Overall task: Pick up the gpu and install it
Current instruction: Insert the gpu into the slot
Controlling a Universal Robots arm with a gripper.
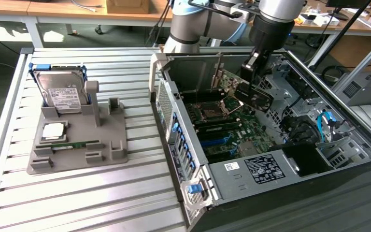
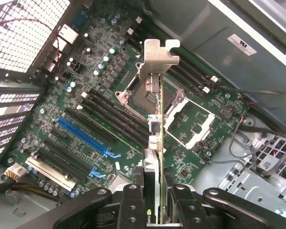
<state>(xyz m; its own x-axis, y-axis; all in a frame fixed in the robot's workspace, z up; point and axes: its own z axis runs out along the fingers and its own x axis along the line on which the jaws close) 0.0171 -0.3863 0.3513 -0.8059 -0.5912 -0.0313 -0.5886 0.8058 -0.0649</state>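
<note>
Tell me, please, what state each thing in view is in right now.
gpu, gripped edge-on above the motherboard, not seated.
hand, shut on the gpu.
computer case, open, lying on its side.
blue slot, empty.
hard drive, upright in the grey holder.
RAM stick, lying in the holder.

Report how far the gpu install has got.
Done: the gpu is picked up, clamped in the gripper. In hand: it hangs edge-on over the motherboard inside the open computer case. Left: seating it; the card does not look pushed into any slot yet.
</note>
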